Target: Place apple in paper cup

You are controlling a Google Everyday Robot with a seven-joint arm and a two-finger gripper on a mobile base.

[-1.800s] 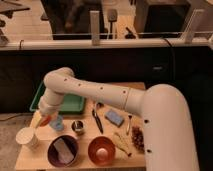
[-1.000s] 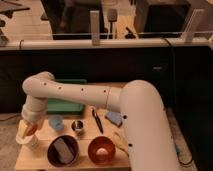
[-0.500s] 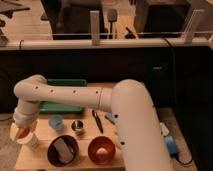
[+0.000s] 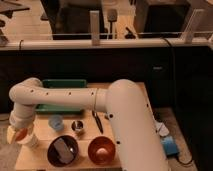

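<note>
Camera view has the white arm (image 4: 60,97) bent round to the table's (image 4: 42,159) near left corner, where the gripper (image 4: 19,131) hangs low with its fingers opening to let go of the apple (image 4: 21,135). The fruit shows orange-red at the arm's tip, just up and left of the paper cup (image 4: 31,142), though I cannot tell whether it touches the rim. To the right stand a light-blue cup (image 4: 56,122) and a metal cup (image 4: 77,126), with a dark bowl (image 4: 62,150) and an orange bowl (image 4: 101,150) in front of them and a green tray (image 4: 62,84) behind the arm.
</note>
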